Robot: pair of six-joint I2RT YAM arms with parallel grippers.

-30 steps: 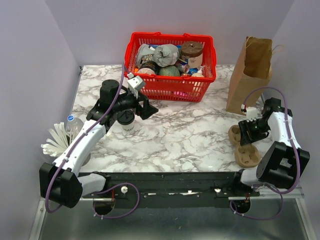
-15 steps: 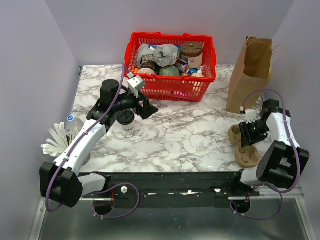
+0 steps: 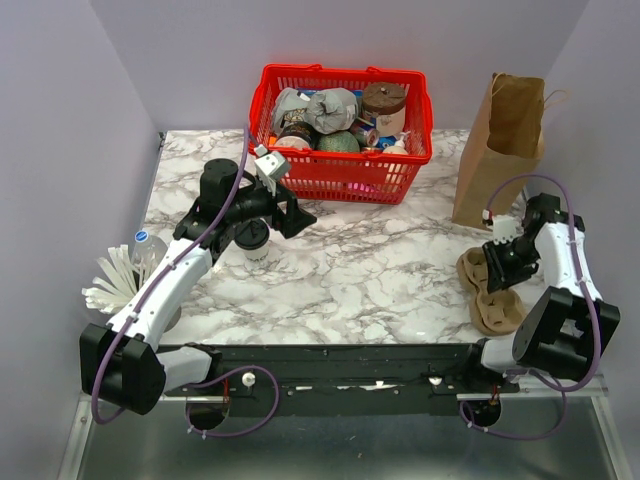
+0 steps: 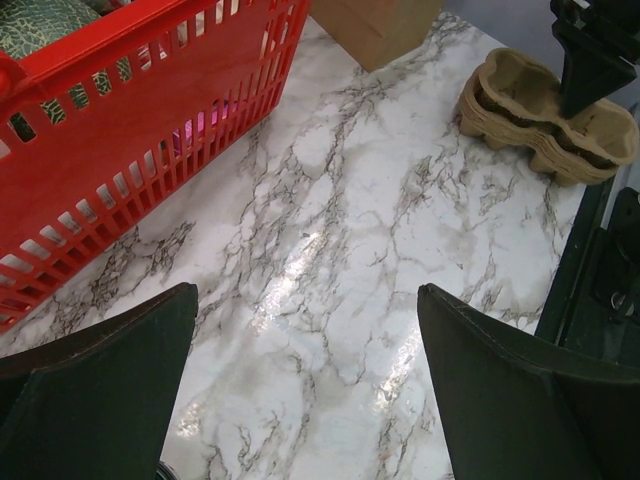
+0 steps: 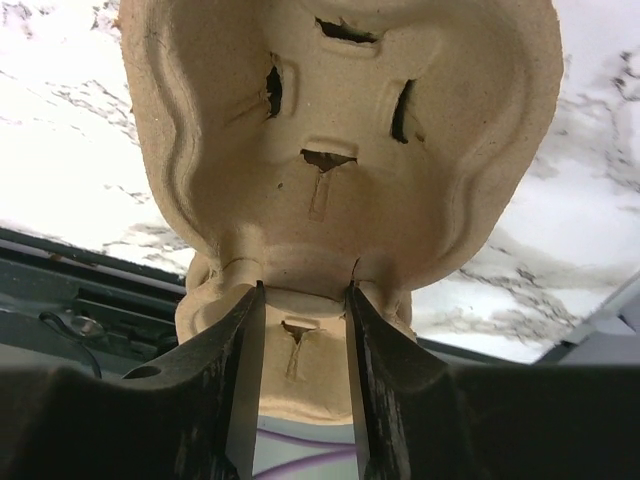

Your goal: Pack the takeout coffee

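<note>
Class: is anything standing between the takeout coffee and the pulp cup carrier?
Nothing visible. Only bare marble table lies between the takeout coffee and the cup carrier, which the right gripper pinches. The red basket sits farther back, off that line.

No legible txt or labels on any item.

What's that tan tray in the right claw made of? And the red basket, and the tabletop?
The tray: likely moulded paper pulp, matte and fibrous, with soft pressed edges. The basket: plastic, by its glossy, uniform red lattice. The tabletop: marble-patterned, glossy with glare spots; real stone or a printed laminate, I cannot tell.
</note>
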